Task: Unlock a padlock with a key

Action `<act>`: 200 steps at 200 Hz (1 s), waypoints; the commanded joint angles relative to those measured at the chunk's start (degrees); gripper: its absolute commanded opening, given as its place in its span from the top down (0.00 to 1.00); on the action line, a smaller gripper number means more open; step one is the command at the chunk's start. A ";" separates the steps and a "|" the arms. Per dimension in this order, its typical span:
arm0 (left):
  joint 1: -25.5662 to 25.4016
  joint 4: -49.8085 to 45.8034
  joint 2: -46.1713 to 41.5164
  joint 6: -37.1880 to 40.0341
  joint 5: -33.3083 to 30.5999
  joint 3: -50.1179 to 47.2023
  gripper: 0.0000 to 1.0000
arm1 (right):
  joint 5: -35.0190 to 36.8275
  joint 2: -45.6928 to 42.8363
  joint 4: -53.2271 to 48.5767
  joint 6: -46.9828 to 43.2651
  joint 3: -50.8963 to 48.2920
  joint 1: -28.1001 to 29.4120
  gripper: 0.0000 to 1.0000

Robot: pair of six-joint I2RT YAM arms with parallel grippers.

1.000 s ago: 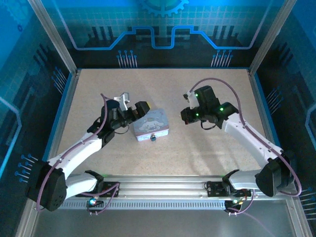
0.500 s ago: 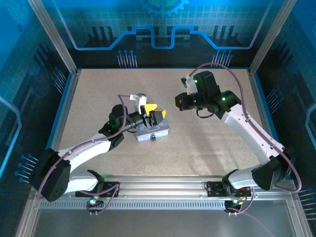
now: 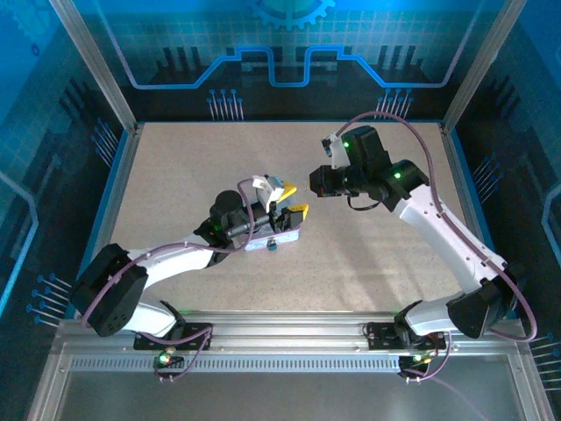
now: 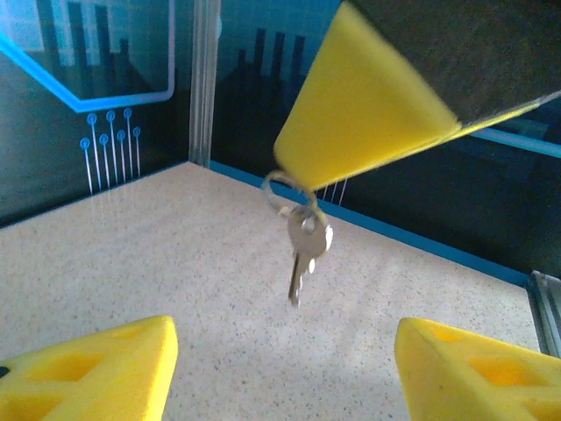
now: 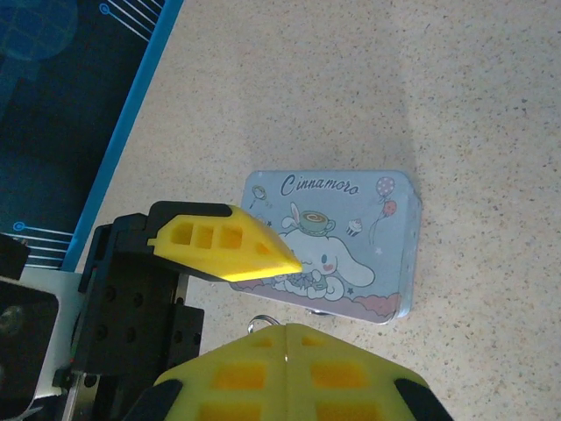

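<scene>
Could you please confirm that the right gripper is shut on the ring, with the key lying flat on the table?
Not quite: the right gripper is shut on the ring, but the key hangs in the air beneath it, clear of the table, as the left wrist view shows.

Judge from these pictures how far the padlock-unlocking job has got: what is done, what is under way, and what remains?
Done: the right gripper holds the key by its ring, dangling free. In hand: the left gripper, jaws open, moves in to grip the hanging key. Left: bring the key to the padlock at the tin's near edge, insert, turn.
</scene>
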 commanded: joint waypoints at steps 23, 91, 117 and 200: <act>-1.15 6.12 2.42 4.49 -0.71 3.06 0.45 | -1.01 -1.27 -1.71 1.86 0.91 1.40 1.00; -1.84 6.29 3.68 5.35 -2.44 3.64 0.77 | -0.92 -2.20 -1.36 2.99 0.27 2.01 1.00; -2.05 6.34 3.50 5.87 -2.83 3.42 0.86 | -1.10 -2.03 -1.56 3.12 0.23 2.10 1.00; -3.92 -1.98 0.09 21.25 -10.06 2.86 1.00 | -0.04 -4.92 -3.13 2.69 -1.10 0.72 0.89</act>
